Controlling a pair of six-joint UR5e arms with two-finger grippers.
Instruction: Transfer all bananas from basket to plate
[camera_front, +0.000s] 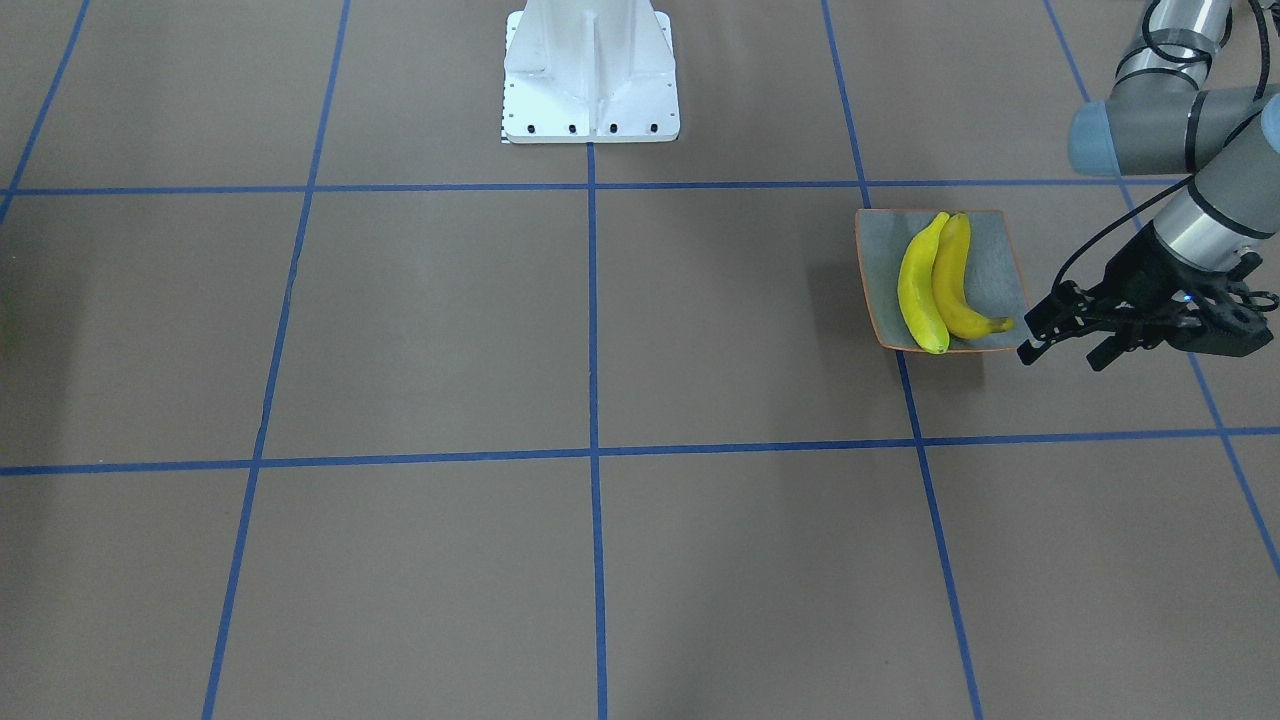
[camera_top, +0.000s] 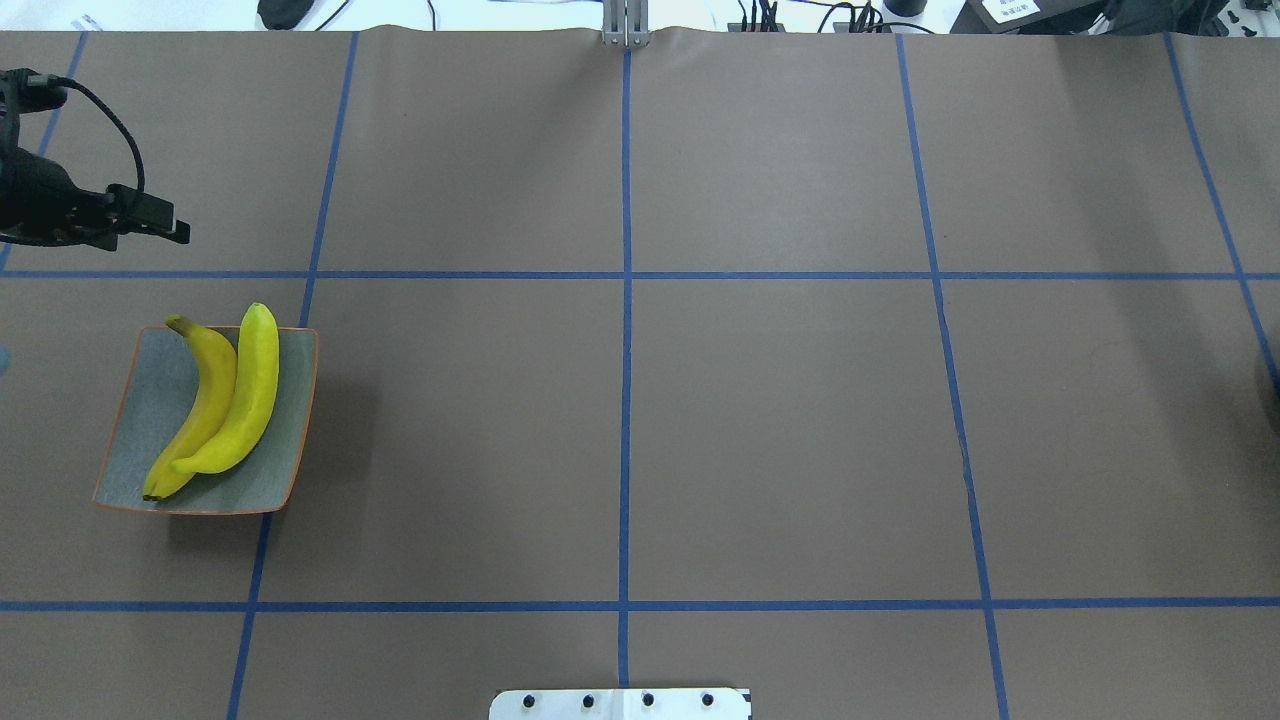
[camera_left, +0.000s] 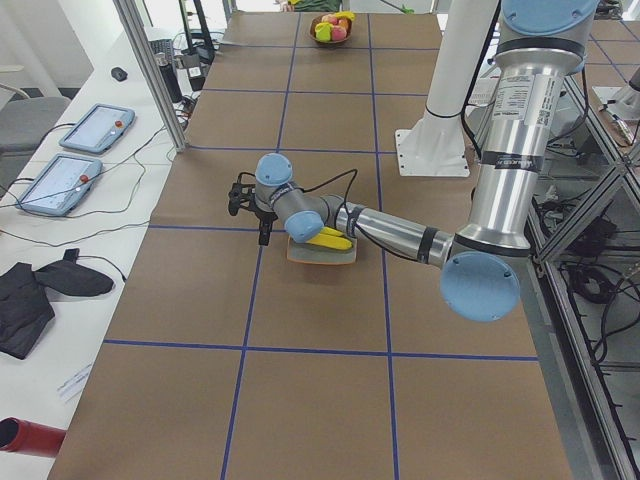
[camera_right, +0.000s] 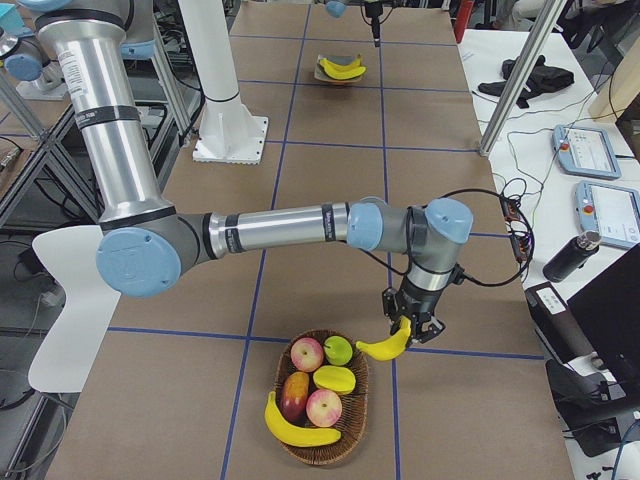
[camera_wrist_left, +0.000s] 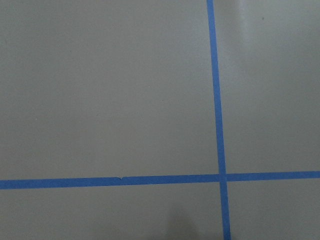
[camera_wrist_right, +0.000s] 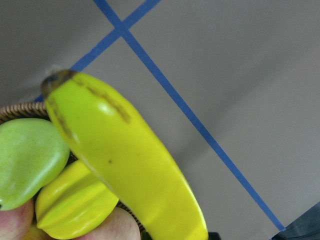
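Two bright yellow, smooth, curved bananas lie side by side on the plate (camera_front: 1000, 255), a square grey-green dish with a thin orange rim, at the right of the front-facing view. The left banana (camera_front: 918, 290) and the right banana (camera_front: 953, 280) touch along their length. Their long axes run roughly top to bottom of the frame, and both bulge toward the left. The right one ends in a brownish stem at the plate's lower right. The left one's lower tip reaches the plate's bottom rim.

The third banana (camera_right: 385, 346) hangs at the right gripper (camera_right: 408, 328), just past the basket's upper right rim. It slants from lower left up to the fingers. The right wrist view shows it greenish-yellow, with brown streaks near a dark tip, and the frame's bottom edge cuts it off. Whether the claw is clamped on it I cannot tell.

The fourth banana (camera_right: 296, 428) lies along the lower left of the basket (camera_right: 325, 456), beside other fruit (camera_right: 322, 406).

The left gripper (camera_front: 1065, 345) sits just right of the plate, fingers apart with nothing between them. It is cut off in the overhead view.
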